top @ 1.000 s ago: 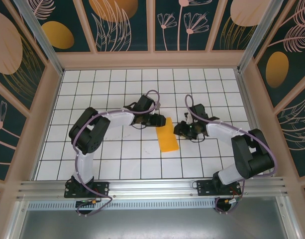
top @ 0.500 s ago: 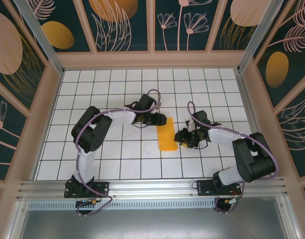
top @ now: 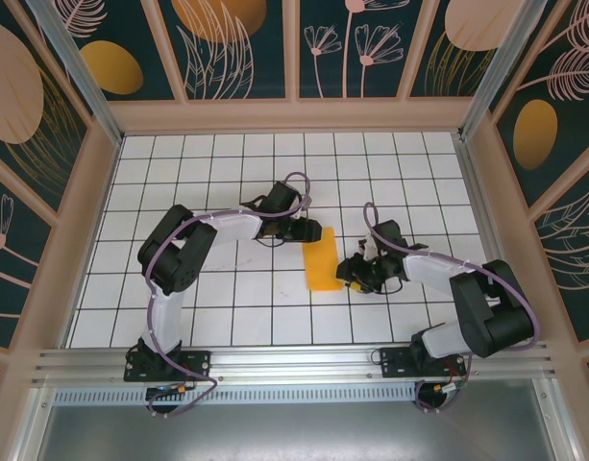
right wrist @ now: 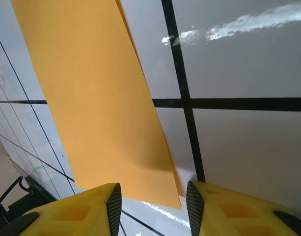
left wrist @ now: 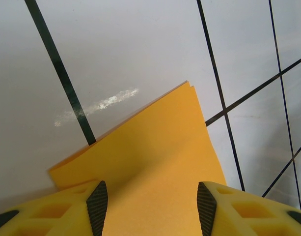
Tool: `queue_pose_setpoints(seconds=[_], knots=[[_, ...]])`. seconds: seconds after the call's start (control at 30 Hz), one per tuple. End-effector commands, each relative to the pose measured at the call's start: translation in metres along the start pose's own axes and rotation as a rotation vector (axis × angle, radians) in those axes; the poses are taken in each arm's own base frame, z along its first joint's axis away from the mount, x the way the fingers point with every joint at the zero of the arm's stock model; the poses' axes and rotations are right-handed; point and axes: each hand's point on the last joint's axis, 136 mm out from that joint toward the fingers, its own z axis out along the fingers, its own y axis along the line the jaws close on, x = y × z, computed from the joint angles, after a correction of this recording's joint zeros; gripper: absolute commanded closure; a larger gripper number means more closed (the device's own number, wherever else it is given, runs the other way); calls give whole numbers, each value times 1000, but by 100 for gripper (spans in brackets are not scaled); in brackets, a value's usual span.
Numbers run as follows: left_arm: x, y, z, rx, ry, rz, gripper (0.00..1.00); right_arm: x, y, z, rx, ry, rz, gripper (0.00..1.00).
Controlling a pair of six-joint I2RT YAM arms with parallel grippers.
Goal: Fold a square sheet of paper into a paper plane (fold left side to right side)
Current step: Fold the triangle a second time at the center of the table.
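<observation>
Right gripper [top: 352, 274]: shifted nearer, to the near-right corner of the square sheet of paper [top: 323, 261]; jaws apart. Left gripper [top: 306, 233]: jaws apart at far edge. Sheet: mid-table, halved left-to-right; plane folds apparently outstanding.

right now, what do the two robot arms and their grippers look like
The left arm and right arm share white tubular links, bulky black joints and a thin purple cable looped alongside. The left gripper and right gripper have blocky yellow fingers with ribbed black pads.
</observation>
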Motion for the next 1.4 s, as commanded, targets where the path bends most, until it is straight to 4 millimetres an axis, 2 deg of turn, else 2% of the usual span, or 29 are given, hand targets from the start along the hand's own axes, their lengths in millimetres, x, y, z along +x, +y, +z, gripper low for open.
queue_pose_setpoints(seconds=[0.0, 0.23, 0.7, 0.9, 1.07, 1.23, 1.37], knots=[[5, 5, 4, 1, 17, 5, 46, 10, 2, 4, -13, 28, 18, 57], [6, 5, 3, 5, 17, 6, 46, -1, 15, 8, -47, 6, 0, 57], [5, 3, 1, 15, 12, 13, 46, -32, 38, 2, -124, -73, -56, 56], [5, 0, 0, 28, 8, 21, 46, -44, 45, -1, -191, -76, -79, 49], [2, -6, -3, 50, -5, 36, 45, -49, 46, 1, -223, -54, -74, 49], [-12, -22, -19, 81, -59, 85, 41, -53, 44, 5, -230, -41, -41, 50], [-32, -35, -46, 80, -141, 124, 35, -60, 41, 7, -231, -49, -13, 52]])
